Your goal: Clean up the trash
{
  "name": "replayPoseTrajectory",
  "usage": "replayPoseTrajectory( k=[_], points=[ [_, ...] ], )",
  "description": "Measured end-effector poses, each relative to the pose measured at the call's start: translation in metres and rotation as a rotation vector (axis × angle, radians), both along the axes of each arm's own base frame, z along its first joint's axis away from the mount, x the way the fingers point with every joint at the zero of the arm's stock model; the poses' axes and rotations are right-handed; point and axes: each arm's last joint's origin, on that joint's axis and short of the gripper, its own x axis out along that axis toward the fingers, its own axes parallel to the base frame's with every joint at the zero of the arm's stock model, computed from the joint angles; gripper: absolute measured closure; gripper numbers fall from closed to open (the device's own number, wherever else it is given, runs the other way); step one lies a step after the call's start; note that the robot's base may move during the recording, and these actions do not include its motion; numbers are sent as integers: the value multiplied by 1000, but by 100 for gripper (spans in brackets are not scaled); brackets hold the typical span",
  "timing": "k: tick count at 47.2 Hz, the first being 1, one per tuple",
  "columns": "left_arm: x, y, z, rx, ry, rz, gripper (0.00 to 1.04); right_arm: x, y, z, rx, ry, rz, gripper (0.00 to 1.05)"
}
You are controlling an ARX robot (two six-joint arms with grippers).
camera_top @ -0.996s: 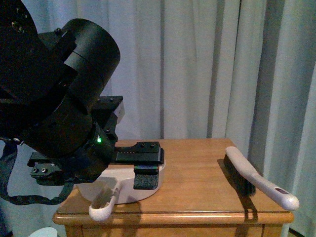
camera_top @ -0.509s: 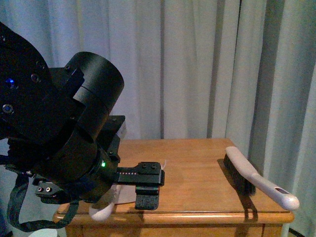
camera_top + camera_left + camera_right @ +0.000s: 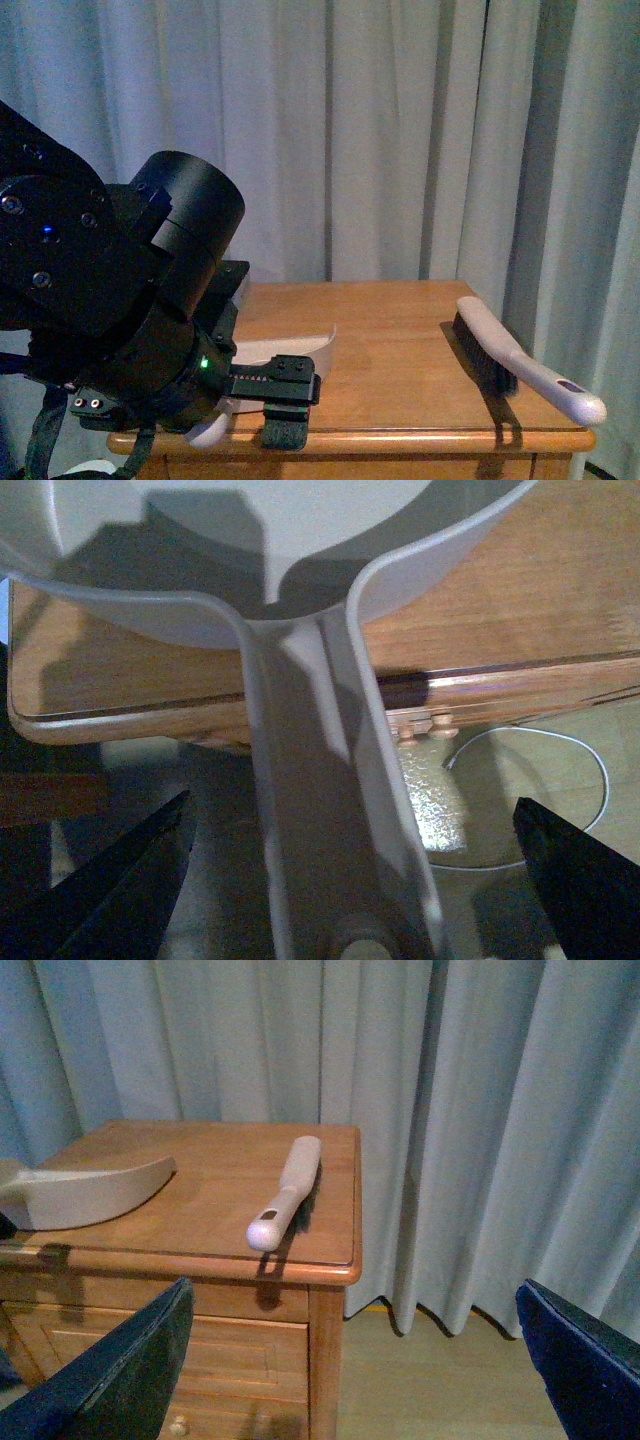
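Left claw has come down at the near edge of the counter, now spread wide around the handle of the dustpan (not gripping yet). Right claw gapes too, holding nothing. Trash isn't visible in any view; grabbing the dustpan looks next.

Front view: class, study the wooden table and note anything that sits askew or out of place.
The dustpan sits at the front edge of the table with its handle jutting out over the floor, between the fingers of the open left gripper. The brush lies diagonally near the right edge.
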Motion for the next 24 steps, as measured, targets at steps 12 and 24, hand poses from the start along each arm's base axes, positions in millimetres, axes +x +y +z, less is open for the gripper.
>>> replayPoseTrajectory(
  k=[12,24],
  points=[
    [1,0,-1,8,-9,-14,8,0,0,0,0,0,0,7],
    [1,0,-1,15,-7,-28,37,0,0,0,0,0,0,7]
  ],
)
